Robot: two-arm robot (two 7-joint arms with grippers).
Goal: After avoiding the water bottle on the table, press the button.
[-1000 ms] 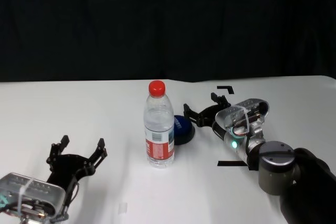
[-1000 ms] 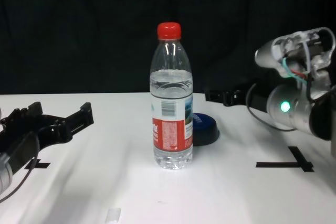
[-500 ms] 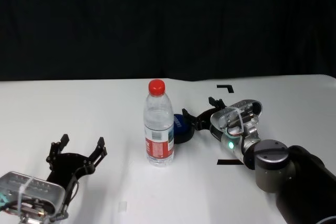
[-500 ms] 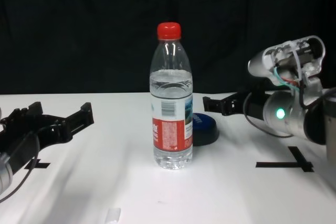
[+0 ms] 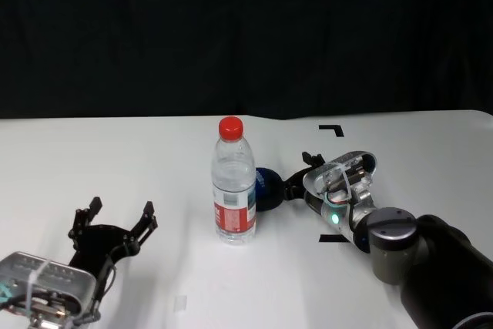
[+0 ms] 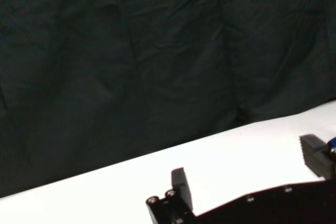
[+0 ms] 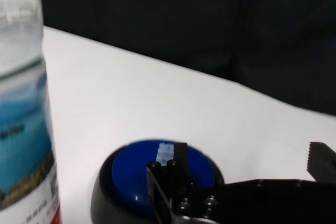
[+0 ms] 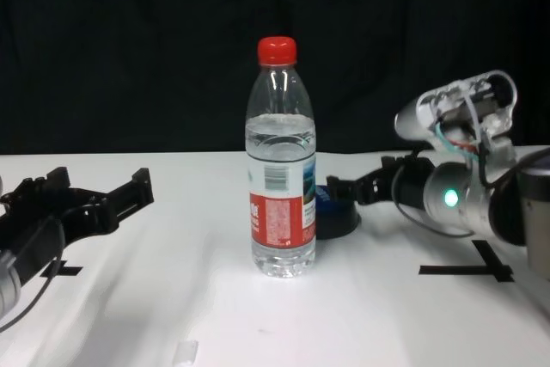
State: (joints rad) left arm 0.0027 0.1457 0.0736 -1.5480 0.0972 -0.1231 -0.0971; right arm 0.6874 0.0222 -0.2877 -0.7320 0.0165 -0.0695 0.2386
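Observation:
The water bottle [image 5: 233,186] stands upright mid-table, with a red cap and a red, white and blue label; it also shows in the chest view [image 8: 281,169] and the right wrist view [image 7: 21,103]. The dark blue button [image 5: 267,188] lies just behind and right of it on the white table [image 5: 115,152]. My right gripper [image 5: 296,177] is open, right of the bottle, at the button's right edge. In the right wrist view one finger [image 7: 178,156] is over the button [image 7: 136,177]; whether it touches, I cannot tell. My left gripper [image 5: 122,209] is open, parked at the near left.
Black tape marks lie at the back right [image 5: 331,129] and near my right forearm [image 8: 468,270], with another at the near left [image 8: 60,271]. A small white scrap [image 5: 180,305] lies near the front edge. A black curtain backs the table.
My right gripper has moved left and lower, from beside the button to over its right edge. The bottle, button and left arm have not moved.

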